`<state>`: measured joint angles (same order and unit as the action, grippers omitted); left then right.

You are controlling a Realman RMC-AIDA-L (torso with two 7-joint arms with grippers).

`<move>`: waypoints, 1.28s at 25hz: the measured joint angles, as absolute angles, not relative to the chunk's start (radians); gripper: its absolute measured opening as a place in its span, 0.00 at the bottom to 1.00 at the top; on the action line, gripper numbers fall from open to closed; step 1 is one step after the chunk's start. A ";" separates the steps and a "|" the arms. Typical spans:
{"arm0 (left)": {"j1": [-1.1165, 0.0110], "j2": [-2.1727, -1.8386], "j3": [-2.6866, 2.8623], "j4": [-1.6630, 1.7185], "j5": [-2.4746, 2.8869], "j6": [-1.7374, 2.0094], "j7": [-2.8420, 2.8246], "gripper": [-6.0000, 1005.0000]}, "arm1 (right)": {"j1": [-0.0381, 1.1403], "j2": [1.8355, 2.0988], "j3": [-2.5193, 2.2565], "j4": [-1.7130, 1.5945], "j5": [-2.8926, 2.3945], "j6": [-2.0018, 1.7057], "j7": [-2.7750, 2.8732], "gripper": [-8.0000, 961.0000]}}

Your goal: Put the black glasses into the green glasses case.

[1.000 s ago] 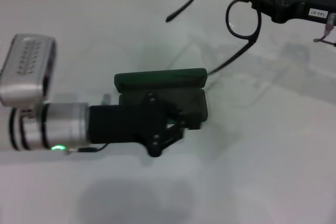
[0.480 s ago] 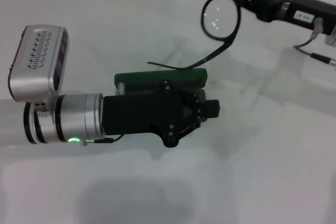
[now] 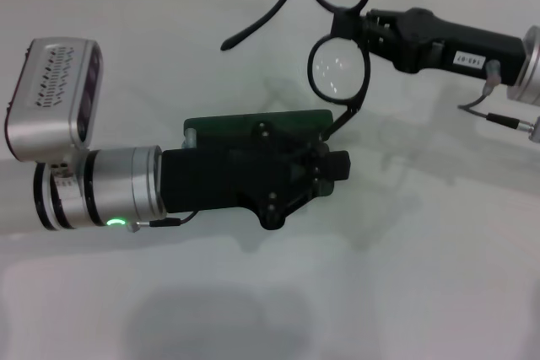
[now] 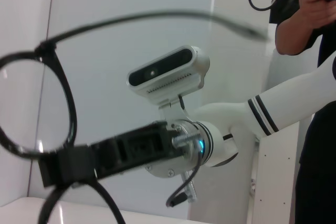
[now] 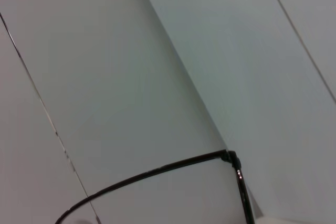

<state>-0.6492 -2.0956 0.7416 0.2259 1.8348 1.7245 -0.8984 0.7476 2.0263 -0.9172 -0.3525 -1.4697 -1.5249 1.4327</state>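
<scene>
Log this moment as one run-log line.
right gripper: holds black glasses in the air by the bridge | left gripper: over green glasses case | glasses not yet in case

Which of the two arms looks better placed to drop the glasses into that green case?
The right. Its right gripper already holds the black glasses in the air just beyond the green glasses case. The left gripper sits over the case itself, not touching it.
</scene>
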 joint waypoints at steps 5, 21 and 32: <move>-0.650 -2.095 0.741 0.226 1.830 1.725 -0.901 0.01 | 0.743 2.024 -0.948 -0.352 -1.471 -1.516 1.422 0.14; -0.653 -2.094 0.741 0.231 1.809 1.727 -0.904 0.01 | 0.733 2.021 -1.086 -0.360 -1.473 -1.495 1.407 0.14; -0.656 -2.094 0.741 0.233 1.807 1.727 -0.907 0.01 | 0.730 2.021 -1.117 -0.361 -1.473 -1.532 1.399 0.15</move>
